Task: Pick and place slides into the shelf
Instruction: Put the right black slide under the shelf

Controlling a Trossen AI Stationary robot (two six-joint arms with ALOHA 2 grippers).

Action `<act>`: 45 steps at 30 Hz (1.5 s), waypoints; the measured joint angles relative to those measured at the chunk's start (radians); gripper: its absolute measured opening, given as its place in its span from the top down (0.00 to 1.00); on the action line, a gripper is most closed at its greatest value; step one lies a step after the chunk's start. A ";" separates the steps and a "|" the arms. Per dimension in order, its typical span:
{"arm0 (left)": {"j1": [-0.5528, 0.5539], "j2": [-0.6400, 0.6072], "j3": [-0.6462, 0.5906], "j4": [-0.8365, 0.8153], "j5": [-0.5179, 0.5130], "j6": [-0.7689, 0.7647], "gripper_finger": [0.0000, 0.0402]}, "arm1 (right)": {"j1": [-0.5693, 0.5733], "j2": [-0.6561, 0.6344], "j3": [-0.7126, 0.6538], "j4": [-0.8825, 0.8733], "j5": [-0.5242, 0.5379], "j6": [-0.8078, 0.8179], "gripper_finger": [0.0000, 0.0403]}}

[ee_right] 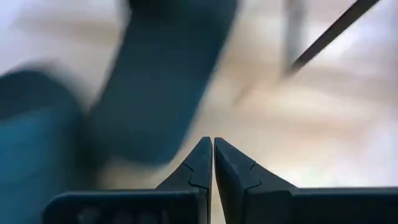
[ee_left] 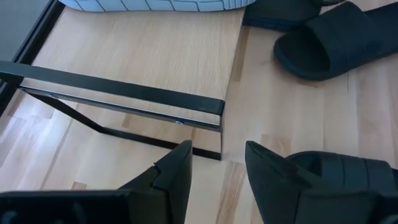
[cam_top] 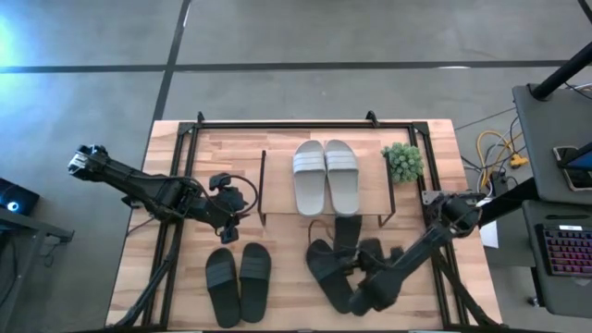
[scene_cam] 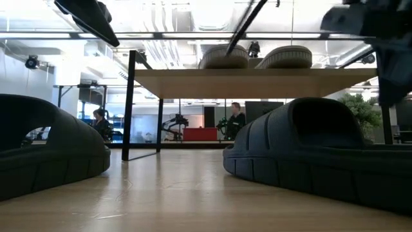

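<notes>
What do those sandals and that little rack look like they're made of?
The white slides and the black slides look like moulded foam or rubber, matte, with ribbed straps; which of the two, I can't say. The shelf has a pale top board with wood grain, likely wood or laminate, on thin black side frames that look like metal.

Around my table [cam_top: 435,157] the floor [cam_top: 277,32] is grey concrete, crossed by dark seams. At three o'clock stands a dark side desk [cam_top: 550,139] carrying a keyboard with lit keys [cam_top: 566,250]; yellow cables [cam_top: 495,148] lie coiled between it and me. A small green potted plant [cam_top: 402,162] sits on my tabletop toward one o'clock. Looking level toward twelve, I see an open hall with a bright ceiling of white pipes [scene_cam: 187,16], a red cabinet [scene_cam: 199,134] and two people [scene_cam: 235,122] far off.
</notes>
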 joint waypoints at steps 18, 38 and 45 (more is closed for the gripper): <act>0.000 0.000 0.000 -0.009 -0.040 0.002 0.66 | -0.113 -0.002 -0.002 0.240 0.052 -0.045 0.67; 0.000 0.000 -0.021 -0.010 -0.036 -0.007 0.66 | -0.242 -0.001 -0.047 0.355 -0.047 -0.156 0.64; 0.000 0.000 -0.051 -0.009 -0.034 -0.009 0.66 | -0.239 -0.001 -0.091 0.354 -0.117 -0.141 0.68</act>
